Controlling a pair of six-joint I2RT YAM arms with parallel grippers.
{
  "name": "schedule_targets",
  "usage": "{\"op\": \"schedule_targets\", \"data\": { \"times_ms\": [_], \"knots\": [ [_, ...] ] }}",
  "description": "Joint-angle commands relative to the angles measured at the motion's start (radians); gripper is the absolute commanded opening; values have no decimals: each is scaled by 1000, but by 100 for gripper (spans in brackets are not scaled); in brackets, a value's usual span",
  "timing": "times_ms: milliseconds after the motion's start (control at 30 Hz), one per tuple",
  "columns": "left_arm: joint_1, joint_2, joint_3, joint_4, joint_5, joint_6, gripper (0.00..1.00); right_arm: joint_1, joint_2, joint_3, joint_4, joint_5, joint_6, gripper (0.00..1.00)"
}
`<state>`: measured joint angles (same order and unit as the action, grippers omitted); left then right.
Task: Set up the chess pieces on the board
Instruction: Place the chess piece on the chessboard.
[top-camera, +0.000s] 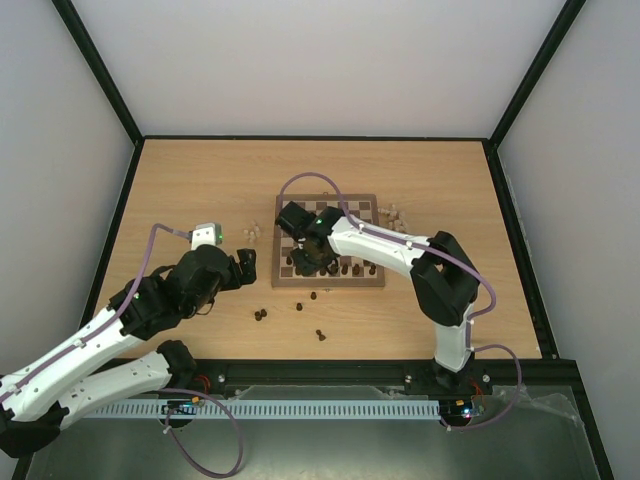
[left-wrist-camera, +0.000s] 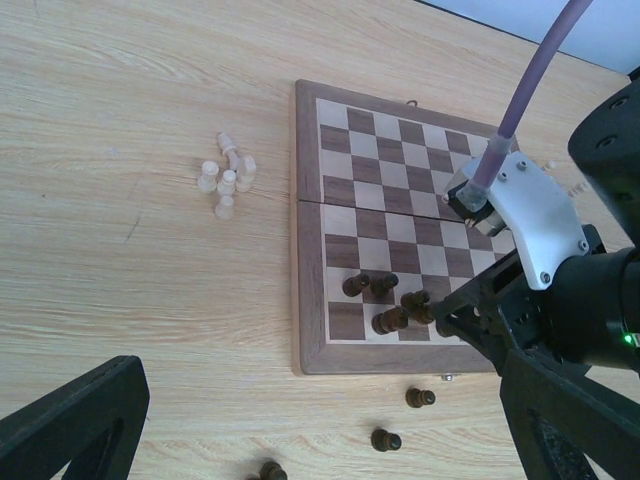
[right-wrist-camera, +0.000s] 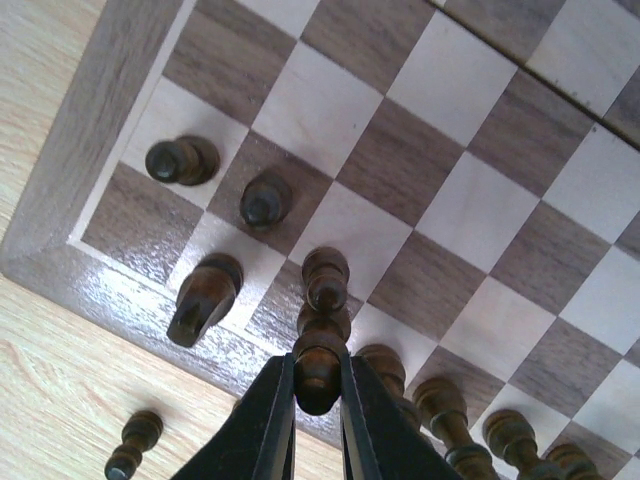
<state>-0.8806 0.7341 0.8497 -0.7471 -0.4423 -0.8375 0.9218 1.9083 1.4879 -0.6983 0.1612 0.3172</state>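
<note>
A light, rigid, topple-prone dark chessman (right-wrist-camera: 322, 330), possibly a bishop, is gripped at its head by the right pincer (right-wrist-camera: 317, 388).

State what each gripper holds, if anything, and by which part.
The right gripper pinches one dark brown chess piece by its top end, above the near edge of the board. The left gripper is open and holds nothing.

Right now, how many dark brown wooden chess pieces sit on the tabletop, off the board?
4 dark pieces: one by the checkered wooden board's near frame, one just left of it, one further left, one farthest from the board. The leftmost may be two.
</note>
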Motion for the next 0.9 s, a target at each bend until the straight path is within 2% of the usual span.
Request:
{"op": "schedule_targets", "data": {
  "times_ms": [0, 767, 867],
  "knots": [
    [8, 6, -7, 7, -22, 11, 99, -11, 29, 37, -7, -12, -16, 11],
    [17, 23, -23, 32, -3, 17, 99, -11, -2, -41, 1, -75, -3, 11],
    [17, 23, -23, 29, -4, 15, 99, -10, 1, -40, 0, -72, -4, 13]
  ]
}}
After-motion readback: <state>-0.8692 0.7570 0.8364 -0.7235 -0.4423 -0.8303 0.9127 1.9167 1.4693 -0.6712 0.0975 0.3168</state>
